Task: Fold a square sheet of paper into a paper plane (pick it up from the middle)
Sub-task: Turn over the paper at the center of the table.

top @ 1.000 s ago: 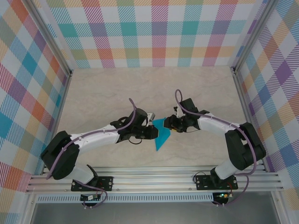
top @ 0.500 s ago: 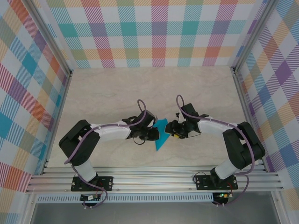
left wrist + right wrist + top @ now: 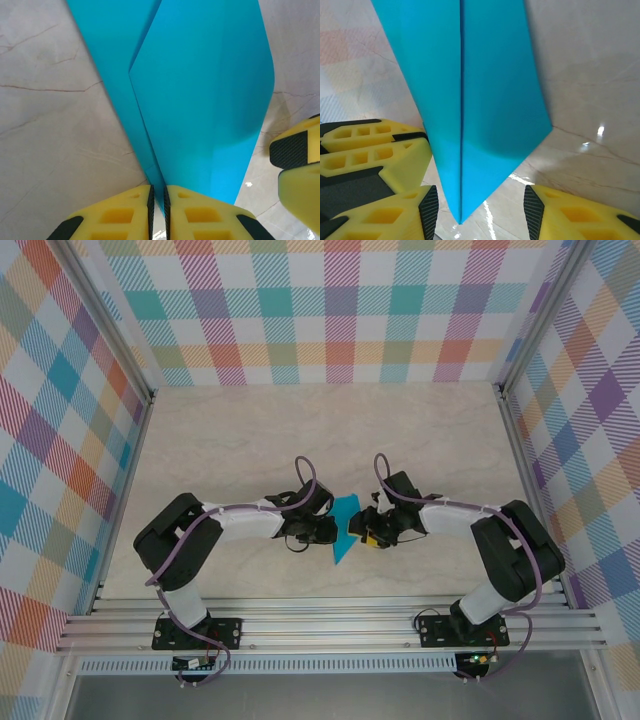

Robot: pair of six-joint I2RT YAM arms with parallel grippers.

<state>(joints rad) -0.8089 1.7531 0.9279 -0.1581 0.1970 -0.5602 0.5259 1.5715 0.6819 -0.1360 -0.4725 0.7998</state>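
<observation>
Teal-blue thin paper plane (image 3: pixel 345 530), light and floppy, I judge: my left claw (image 3: pixel 158 200) is slightly open at its fold, my right claw (image 3: pixel 482 210) gapes around the tip.

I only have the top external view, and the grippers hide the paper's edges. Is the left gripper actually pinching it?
Observer: Not yet. In the left wrist view the left gripper is slightly open at the paper plane, near its narrow end.
Operator: And the right one?
Observer: The right gripper is open, its fingers either side of the plane's pointed tip with a gap on each side.
Operator: Any crease visible?
Observer: A straight centre crease runs to the tip.
</observation>
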